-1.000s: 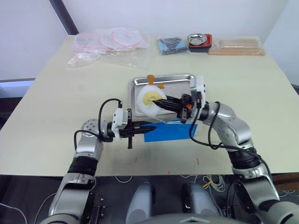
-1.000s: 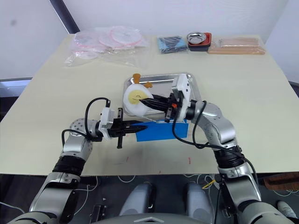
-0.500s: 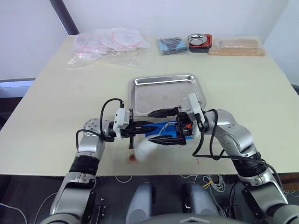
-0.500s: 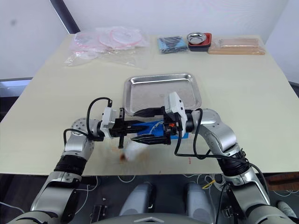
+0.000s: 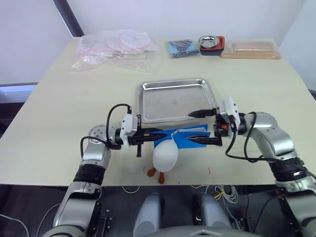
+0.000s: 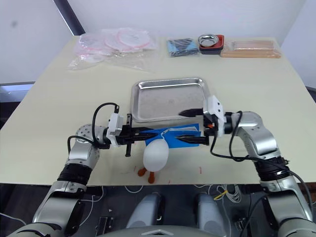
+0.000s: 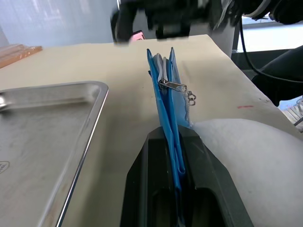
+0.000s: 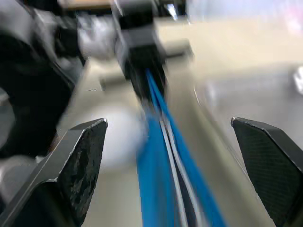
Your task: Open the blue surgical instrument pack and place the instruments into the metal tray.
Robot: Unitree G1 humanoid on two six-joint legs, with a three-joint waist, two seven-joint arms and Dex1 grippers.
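Note:
The blue surgical instrument pack [image 5: 181, 137] sits just in front of the metal tray [image 5: 143, 87], held on edge. My left gripper [image 5: 148, 134] is shut on its left end. In the left wrist view the pack [image 7: 166, 90] rises from between the shut fingers, with a zipper and its metal pull showing between its blue layers. My right gripper [image 5: 201, 127] is open at the pack's right end, one finger over the tray's front corner and the other along the pack's near side. The pack [image 8: 161, 146] runs between those spread fingers without touching them.
A white rounded object [image 5: 165, 156] with orange ends lies by the table's front edge, below the pack. At the back are clear bags with pink rings [image 5: 118, 45], a small blue packet [image 5: 178, 48], a steel bowl on a red base [image 5: 211, 43] and a tan pack [image 5: 251, 49].
My right gripper opened and let go of the white object, which went from over the tray down to the front edge. The right arm drew back to the pack's right end.

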